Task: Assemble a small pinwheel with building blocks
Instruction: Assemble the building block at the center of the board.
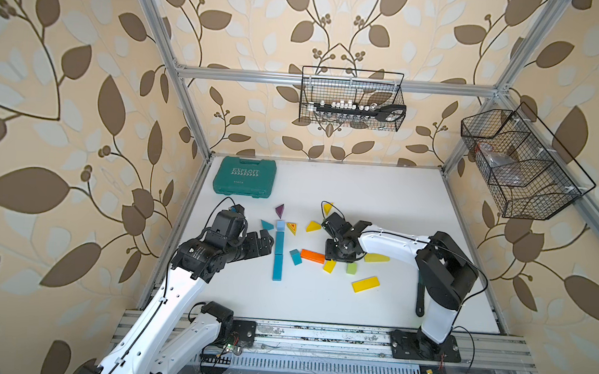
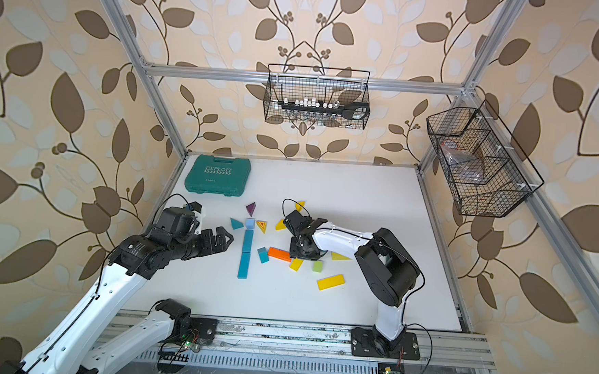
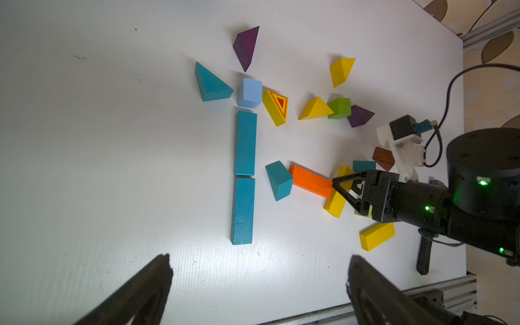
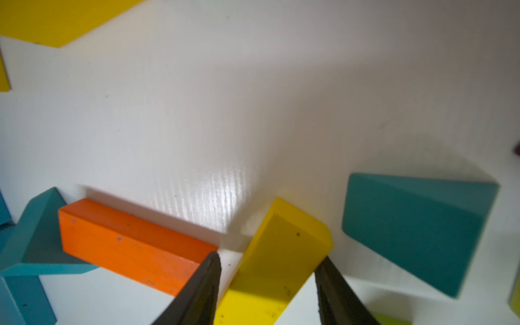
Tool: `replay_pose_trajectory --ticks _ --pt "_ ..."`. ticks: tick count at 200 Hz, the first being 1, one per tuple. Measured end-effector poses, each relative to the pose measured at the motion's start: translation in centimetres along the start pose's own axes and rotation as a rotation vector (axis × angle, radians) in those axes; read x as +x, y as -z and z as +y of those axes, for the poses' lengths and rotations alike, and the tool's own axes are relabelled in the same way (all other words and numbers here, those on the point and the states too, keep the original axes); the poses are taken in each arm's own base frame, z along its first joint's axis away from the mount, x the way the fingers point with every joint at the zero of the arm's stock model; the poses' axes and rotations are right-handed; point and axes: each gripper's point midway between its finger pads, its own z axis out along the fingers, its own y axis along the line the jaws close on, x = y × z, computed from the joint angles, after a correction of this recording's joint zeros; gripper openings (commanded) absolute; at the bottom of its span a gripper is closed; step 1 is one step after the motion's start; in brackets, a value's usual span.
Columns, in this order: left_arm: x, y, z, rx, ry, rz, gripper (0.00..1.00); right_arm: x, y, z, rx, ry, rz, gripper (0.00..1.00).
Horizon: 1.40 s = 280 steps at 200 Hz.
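tool of right arm [image 4: 270, 254] straddles yellow bar [image 4: 278, 270] lying beside orange bar [image 4: 132, 242] on white surface [image 4: 253, 112]; jaws partly open, a gap visible at one finger, nothing held. tool of left arm [image 3: 260, 259] hovers wide open and empty near two teal bars [image 3: 244, 142] laid end to end.

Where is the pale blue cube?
In a top view, left of centre, the cube caps the teal bars' far end, between teal wedge and striped yellow wedge.
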Motion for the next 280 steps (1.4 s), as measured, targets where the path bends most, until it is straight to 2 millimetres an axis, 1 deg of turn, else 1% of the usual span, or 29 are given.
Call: replay_pose_trajectory --ticks 43,53,68,87,105,123,137,149,161,187,213,232,246,257,280 --pt "0.0 0.0 0.0 0.0 -0.002 0.0 0.99 -0.9 -0.4 0.3 0.032 0.052 -0.012 0.37" --pt "0.0 0.0 0.0 0.0 -0.002 0.0 0.99 -1.2 -0.5 0.2 0.048 0.068 -0.019 0.38" --pt "0.0 0.0 0.0 0.0 -0.002 0.0 0.99 -1.2 -0.4 -0.1 0.081 0.103 -0.024 0.44" --pt "0.0 0.0 0.0 0.0 -0.003 0.001 0.99 -0.8 -0.2 -0.7 0.128 0.148 -0.022 0.45" --pt "0.0 -0.1 0.0 -0.001 -0.002 0.003 0.99 0.0 -0.1 -0.8 0.156 0.194 -0.013 0.44" --pt "0.0 -0.2 0.0 -0.004 -0.001 0.008 0.99 1.0 0.0 -0.4 0.166 0.234 -0.003 0.38" --pt "0.1 -0.3 0.1 -0.006 -0.001 0.01 0.99 1.6 0.1 0.0 0.163 0.257 0.002 0.3" --pt "0.1 -0.3 0.1 -0.006 -0.001 0.01 0.99 1.7 0.1 0.1 0.163 0.263 0.001 0.24" --pt "0.1 -0.3 0.1 -0.006 -0.001 0.01 0.99 1.6 0.1 0.0 0.165 0.258 -0.002 0.2" --pt "0.1 -0.3 0.1 -0.006 -0.001 0.01 0.99 0.6 0.0 -0.5 0.162 0.228 -0.007 0.16" --pt "0.1 -0.3 0.1 -0.006 -0.001 0.01 0.99 -1.1 -0.1 -1.7 0.162 0.174 -0.019 0.15" --pt "0.1 -0.3 0.1 -0.006 -0.001 0.01 0.99 -2.3 -0.2 -2.2 0.16 0.149 -0.023 0.15" --pt "0.1 -0.3 0.1 -0.006 -0.001 0.01 0.99 -3.1 -0.3 -1.9 0.154 0.145 -0.029 0.15" --pt "0.1 -0.3 0.1 -0.006 -0.001 0.01 0.99 -3.5 -0.4 -1.3 0.142 0.147 -0.034 0.15" --pt "0.1 -0.3 0.1 -0.006 -0.001 0.01 0.99 -4.1 -0.6 -0.3 0.119 0.15 -0.037 0.15"
